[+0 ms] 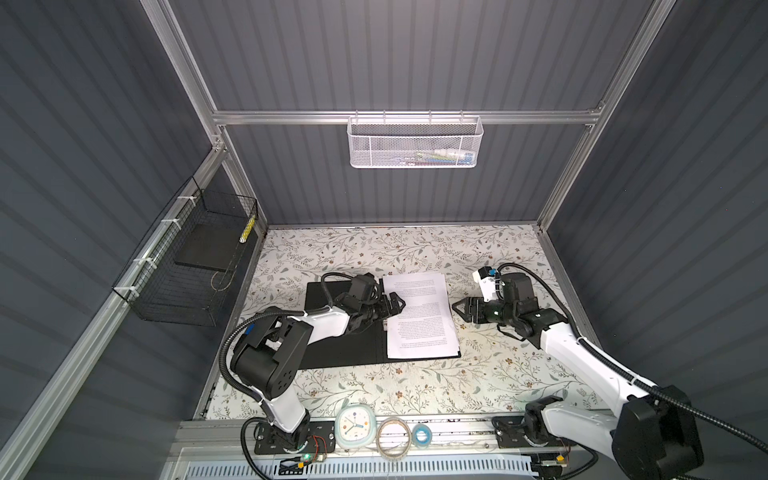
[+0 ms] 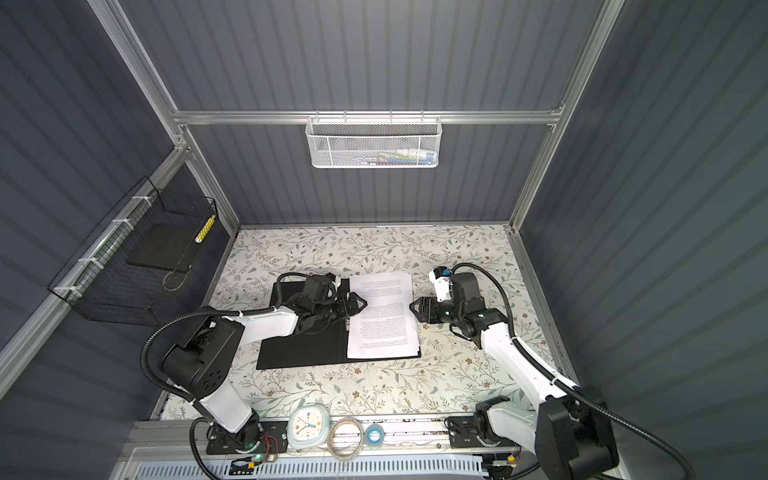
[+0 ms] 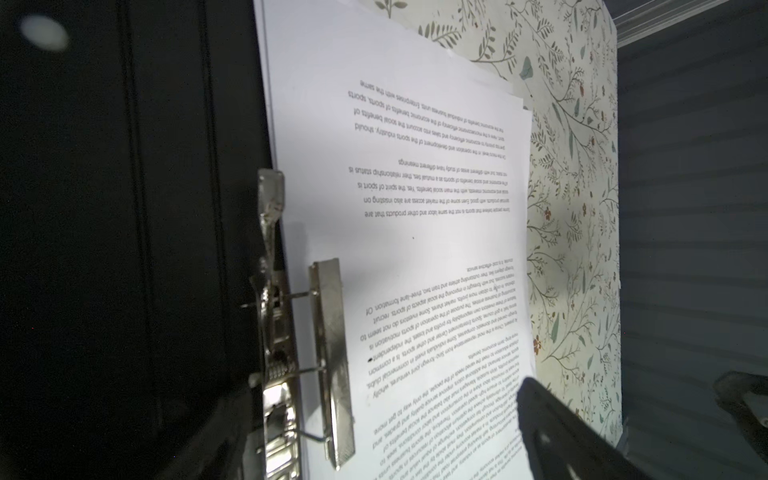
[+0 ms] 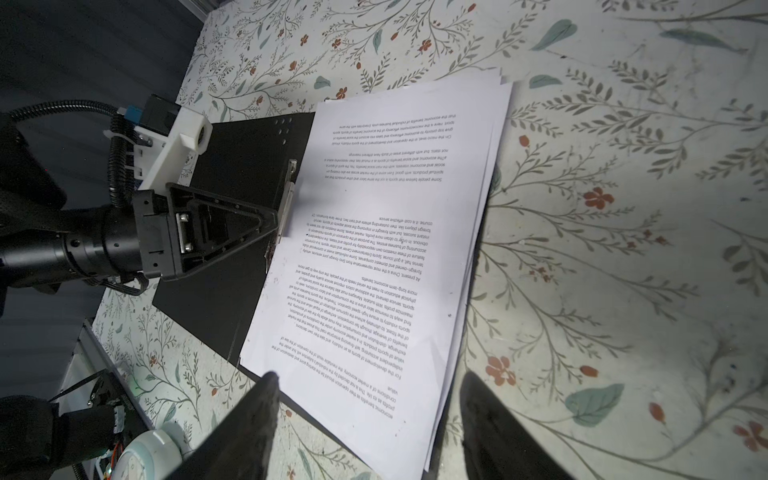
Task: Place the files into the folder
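The folder [image 1: 332, 345] [image 2: 303, 349] lies open on the table, black inside up. On its right half rest the files [image 1: 419, 320] [image 2: 382, 320], a slightly fanned stack of white printed sheets whose far edge sticks out past the cover. A metal clip bar [image 3: 332, 353] stands over the files [image 3: 415, 208] by the spine. My left gripper [image 1: 399, 305] [image 2: 359, 305] [image 3: 382, 436] hangs open over that clip, holding nothing. My right gripper [image 1: 457, 309] [image 2: 415, 309] [image 4: 370, 376] is open at the right edge of the files [image 4: 395, 228], with nothing between its fingers [image 4: 257, 415].
At the table's front edge sit a small clock [image 1: 353, 426], a tape ring [image 1: 394, 436] and a blue tape roll [image 1: 423, 435]. A black wire basket [image 1: 183, 274] hangs on the left wall and a white mesh basket [image 1: 413, 143] on the back rail.
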Robot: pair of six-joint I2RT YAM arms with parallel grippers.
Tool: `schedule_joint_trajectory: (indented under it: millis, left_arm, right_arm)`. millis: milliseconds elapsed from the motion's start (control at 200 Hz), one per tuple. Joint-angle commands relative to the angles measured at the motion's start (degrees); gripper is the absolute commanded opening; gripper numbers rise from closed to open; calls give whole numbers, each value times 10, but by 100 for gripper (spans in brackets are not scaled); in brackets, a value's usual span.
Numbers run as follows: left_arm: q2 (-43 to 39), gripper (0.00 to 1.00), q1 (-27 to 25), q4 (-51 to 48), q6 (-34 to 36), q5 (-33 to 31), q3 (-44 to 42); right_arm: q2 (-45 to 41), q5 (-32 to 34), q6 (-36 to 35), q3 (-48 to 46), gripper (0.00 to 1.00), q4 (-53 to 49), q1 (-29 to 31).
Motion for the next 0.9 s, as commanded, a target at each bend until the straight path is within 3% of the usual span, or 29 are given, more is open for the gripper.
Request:
schedule_joint_trajectory:
  millis: [0, 110, 265, 415, 555, 891]
  left_arm:
    - [-19, 100, 2, -67, -1, -35, 20]
    - [-47, 100, 2, -98, 8, -45, 8]
    - [-52, 100, -6, -89, 29, -4, -5]
    - [-44, 99, -24, -105, 48, -19, -13]
    - [-35, 99, -29, -99, 45, -16, -21]
    - [-21, 99, -60, -94, 40, -38, -27]
  right_arm:
    - [-2, 12, 6, 11, 69, -31, -6]
    - [4, 24, 25, 4, 69, -49, -13]
    - [26, 42, 35, -17, 69, -68, -15]
    - [65, 37, 45, -30, 70, -47, -15]
    - [121, 9, 58, -9, 70, -7, -14]
    - [242, 10, 56, 58, 71, 45, -14]
